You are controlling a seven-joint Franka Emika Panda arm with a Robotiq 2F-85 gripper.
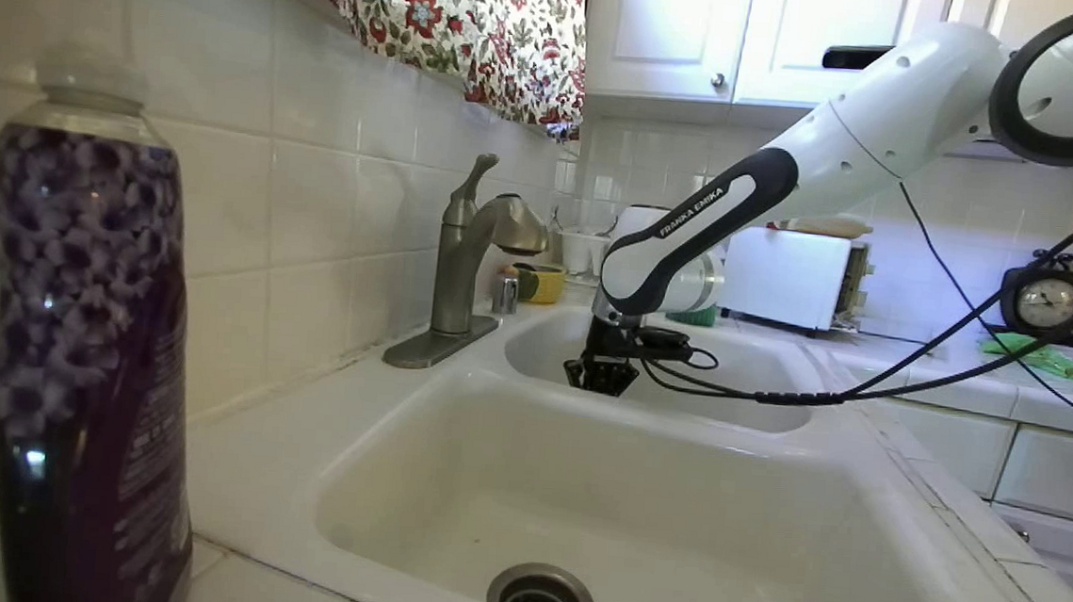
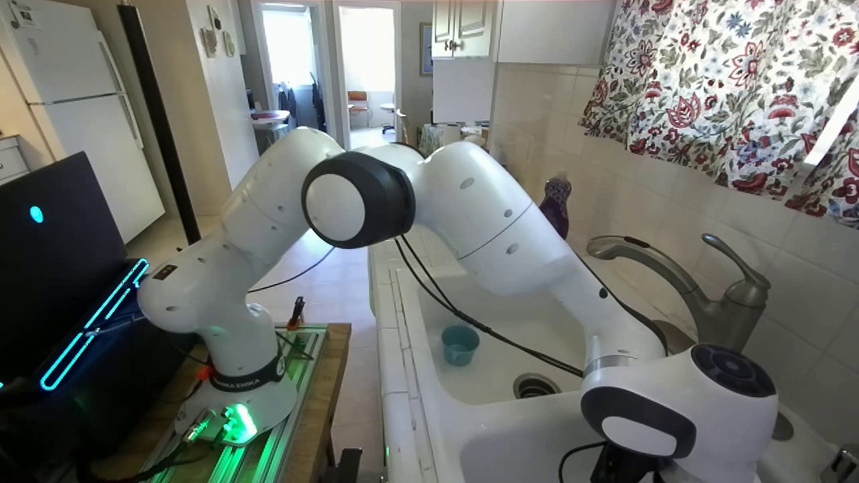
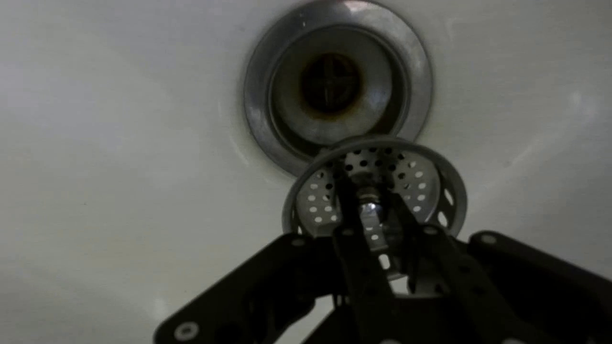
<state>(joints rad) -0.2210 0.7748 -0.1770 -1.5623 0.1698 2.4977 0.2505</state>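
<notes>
A black two-finger gripper (image 3: 368, 196) has its jaws closed on the silver knob (image 3: 370, 209) of a round perforated metal strainer (image 3: 358, 165). In the wrist view, the strainer overlaps the near rim of a round steel drain (image 3: 330, 81) in a glossy white sink basin (image 3: 119, 119).

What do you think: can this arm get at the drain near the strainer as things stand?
Likely yes: in the wrist view, the gripper appears to hold the strainer near the drain, whose center shows clear; the strainer hides only part of its edge.
</notes>
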